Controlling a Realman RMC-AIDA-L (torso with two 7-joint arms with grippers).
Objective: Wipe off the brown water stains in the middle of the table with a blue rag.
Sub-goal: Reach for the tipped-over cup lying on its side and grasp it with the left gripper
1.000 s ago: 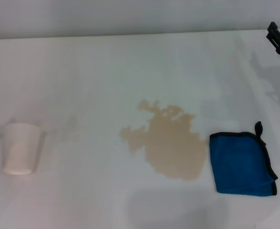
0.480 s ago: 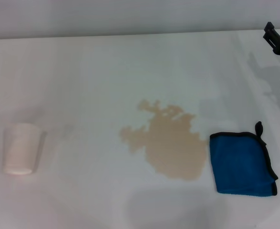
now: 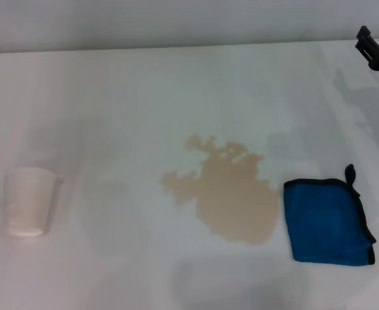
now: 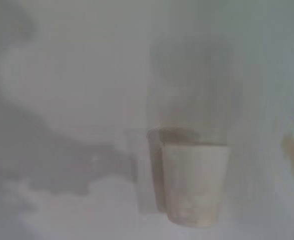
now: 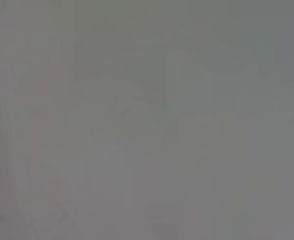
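Observation:
The brown water stains (image 3: 231, 197) lie as one tan, ragged puddle in the middle of the white table (image 3: 112, 103). The blue rag (image 3: 326, 223), folded with black edging and a corner loop, lies flat just right of the puddle, almost touching its edge. My right gripper (image 3: 372, 46) shows only as a black part at the far right edge, well above and beyond the rag. My left gripper is out of view. A bit of the stain (image 4: 292, 147) shows in the left wrist view. The right wrist view shows only plain grey.
A white cup (image 3: 26, 201) lies on its side at the left of the table, far from the puddle; it also shows in the left wrist view (image 4: 194, 182). Grey shadows lie on the table at the right and near the front edge.
My right gripper has shifted slightly up and left at the right edge. The grey shadow beside the cup is still there. The rag, puddle and cup have not moved.

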